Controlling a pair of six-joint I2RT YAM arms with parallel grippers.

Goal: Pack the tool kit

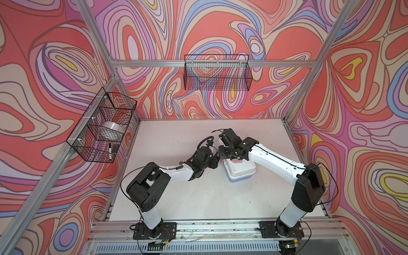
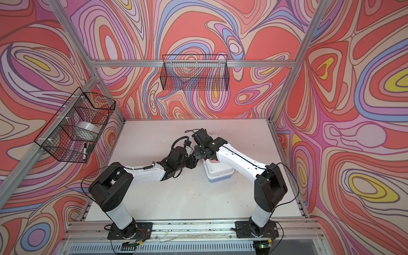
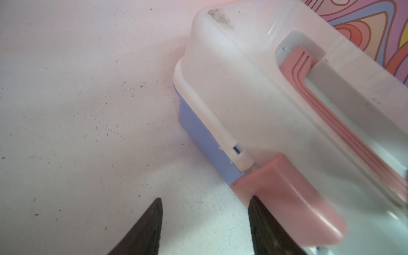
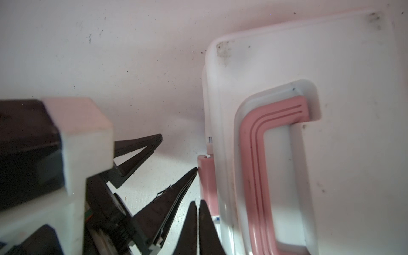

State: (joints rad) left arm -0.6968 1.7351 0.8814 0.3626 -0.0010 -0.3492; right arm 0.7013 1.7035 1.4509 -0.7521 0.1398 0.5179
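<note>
**ITEM: TOOL KIT, LID DOWN, LATCH IN HAND**

**Location.** The shoebox-sized plastic toolbox stands on the white counter, right of centre and skewed to the counter's edges. Its white lid lies closed over the periwinkle-blue base. The pink carry handle is folded flat in its recess. No loose tools show on the counter.

**Grippers.** The left gripper is spread. One of its fingertips sits at the pink latch on the box's left side, apparently touching it; the other hangs over bare counter. The right gripper is pressed together with nothing between its tips, and sits just beside the same latch.

**Step, as judged.** Packing looks done and the fastening of the latch is in hand. Whether the latch has snapped home cannot be told. The next move likely calls for a firm push on the latch toward the base, with the box braced against sliding right.

**Room.**
- Left and near of the box the counter is open.
- At the latch the two grippers crowd each other, so a clash is the main risk.
- The black wire baskets hang well apart, on the walls.
</note>
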